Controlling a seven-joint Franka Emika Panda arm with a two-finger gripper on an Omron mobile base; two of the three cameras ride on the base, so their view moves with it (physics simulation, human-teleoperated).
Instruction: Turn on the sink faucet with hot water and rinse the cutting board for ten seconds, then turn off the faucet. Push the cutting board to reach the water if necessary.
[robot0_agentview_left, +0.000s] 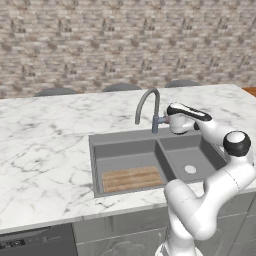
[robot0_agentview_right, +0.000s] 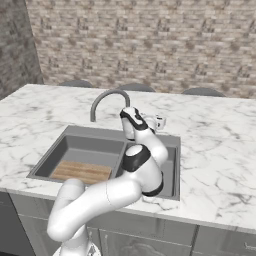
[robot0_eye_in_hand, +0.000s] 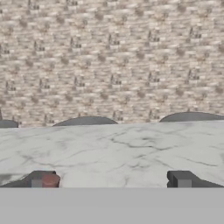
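The grey gooseneck sink faucet (robot0_agentview_left: 148, 102) (robot0_agentview_right: 106, 97) arches over the back rim of the dark double sink (robot0_agentview_left: 125, 140) (robot0_agentview_right: 95, 134). No water stream is in view. The tan slatted cutting board (robot0_agentview_left: 132, 179) (robot0_agentview_right: 80, 171) lies flat at the front of the left basin, short of the spout's mouth. The right basin holds a pale round drain (robot0_agentview_left: 190, 169). My gripper (robot0_agentview_left: 167, 120) (robot0_agentview_right: 159, 121) (robot0_eye_in_hand: 113, 180) hovers level just right of the faucet's base and is open. In the hand view the lever's reddish tip (robot0_eye_in_hand: 51, 180) sits against the left fingertip (robot0_eye_in_hand: 40, 178), nothing between the fingers.
White marble counter (robot0_agentview_left: 45, 150) (robot0_eye_in_hand: 113, 148) surrounds the sink. Three dark stool tops (robot0_agentview_left: 55, 91) (robot0_agentview_left: 121, 87) (robot0_agentview_left: 182, 83) peek over its far edge before a brick wall (robot0_agentview_left: 125, 40). A dark appliance front (robot0_agentview_left: 35, 242) sits under the counter at lower left.
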